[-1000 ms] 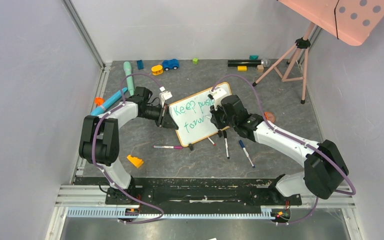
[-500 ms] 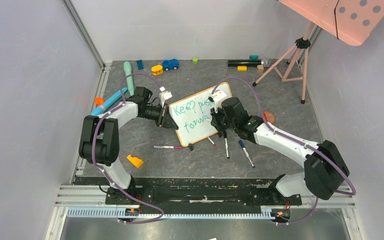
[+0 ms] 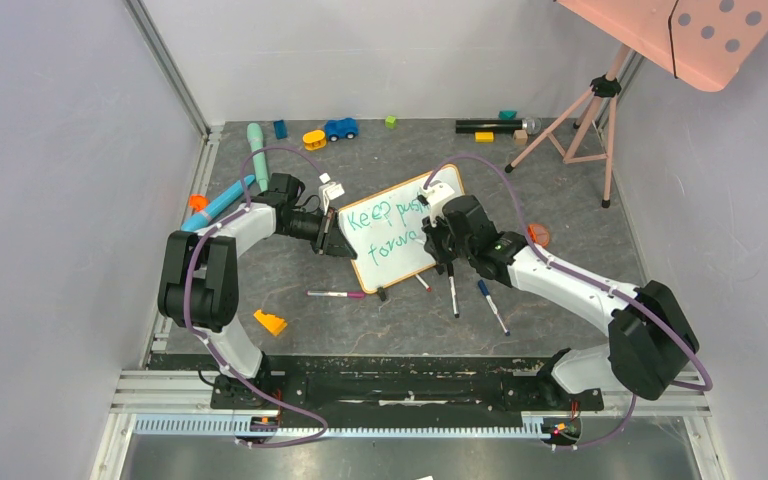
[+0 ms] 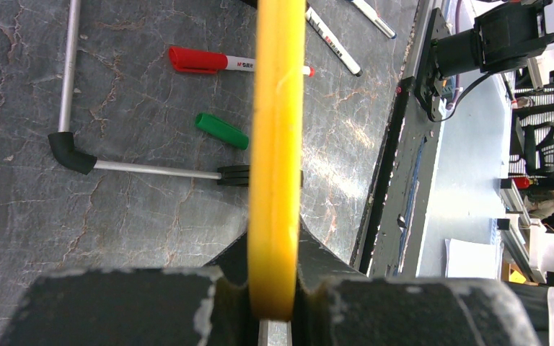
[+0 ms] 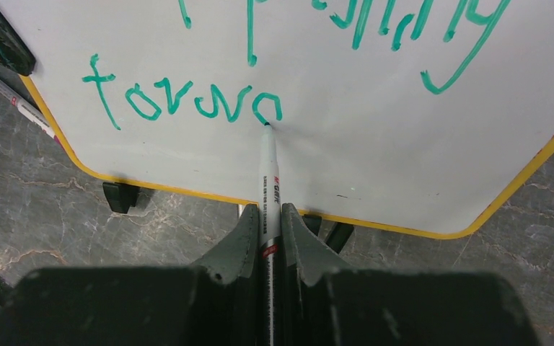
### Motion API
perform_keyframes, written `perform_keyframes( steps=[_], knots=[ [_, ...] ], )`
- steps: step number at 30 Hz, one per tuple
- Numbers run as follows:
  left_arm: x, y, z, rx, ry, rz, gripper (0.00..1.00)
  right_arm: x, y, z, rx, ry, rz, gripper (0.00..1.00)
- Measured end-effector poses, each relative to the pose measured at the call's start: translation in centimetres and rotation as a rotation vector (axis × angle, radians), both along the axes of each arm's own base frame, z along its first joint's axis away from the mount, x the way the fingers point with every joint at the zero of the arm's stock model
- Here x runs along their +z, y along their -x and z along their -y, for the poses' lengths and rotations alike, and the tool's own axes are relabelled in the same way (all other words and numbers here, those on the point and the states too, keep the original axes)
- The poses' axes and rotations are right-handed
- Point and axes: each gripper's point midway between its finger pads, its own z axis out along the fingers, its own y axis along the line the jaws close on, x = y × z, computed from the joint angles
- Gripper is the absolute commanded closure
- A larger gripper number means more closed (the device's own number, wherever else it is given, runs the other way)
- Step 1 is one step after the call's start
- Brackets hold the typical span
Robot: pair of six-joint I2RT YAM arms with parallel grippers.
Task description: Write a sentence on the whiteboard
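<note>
Presently seen clamped on a marker at the right gripper, tip touching the board straight ahead of it, at the last letter of the green sentence, lower line reading "forwa". Seen clamped at the left gripper on the board's yellow edge, board standing between both grippers. Noted ahead of the left gripper: red marker, green cap.

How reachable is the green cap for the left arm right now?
Probably not yet: the left gripper is shut on the whiteboard. The green cap lies uncovered close by, but reaching it means letting go.
</note>
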Motion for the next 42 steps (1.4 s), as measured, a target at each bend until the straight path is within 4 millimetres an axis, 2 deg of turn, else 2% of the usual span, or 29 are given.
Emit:
perform_keyframes(
  steps=[9, 20, 42],
  knots=[
    [0.0, 0.0, 0.0, 0.0, 0.0, 0.0, 0.98, 0.1, -0.2, 0.5, -0.017, 0.024, 0.001, 1.0],
    [0.0, 0.0, 0.0, 0.0, 0.0, 0.001, 0.98, 1.2, -1.0, 0.1, -0.022, 0.02, 0.019, 1.0],
    [0.0, 0.0, 0.0, -0.001, 0.0, 0.001, 0.98, 0.0, -0.4, 1.2, -0.035, 0.035, 0.007, 1.0]
  ],
)
